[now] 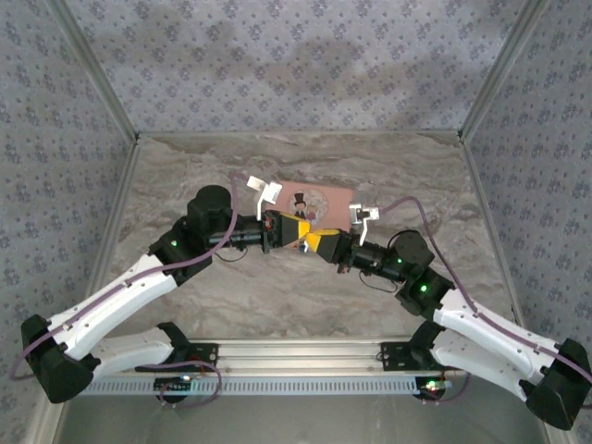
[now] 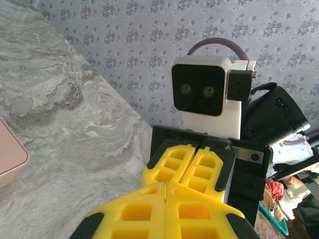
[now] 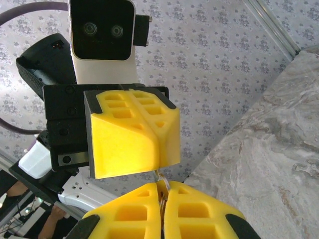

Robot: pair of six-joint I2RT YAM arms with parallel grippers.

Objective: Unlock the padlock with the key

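Note:
My two grippers meet tip to tip above the middle of the table. The right gripper [image 1: 313,242] [image 3: 162,191] is shut on the key [image 3: 163,182], a small silvery piece with a round ring that pokes out of its yellow fingertips. A thin metal stem runs from that ring up into the closed tips of the left gripper [image 1: 305,235] [image 2: 164,185]. The left fingers [image 3: 129,134] are pressed together and the padlock is not inside their grip. In the left wrist view the right gripper's fingers [image 2: 174,164] face mine.
A pink rectangular tin [image 1: 324,197] [image 2: 7,155] with a cartoon couple lies flat on the marble table [image 1: 185,176], just behind the grippers. Patterned walls enclose the table on three sides. Bare tabletop lies to the left, right and front.

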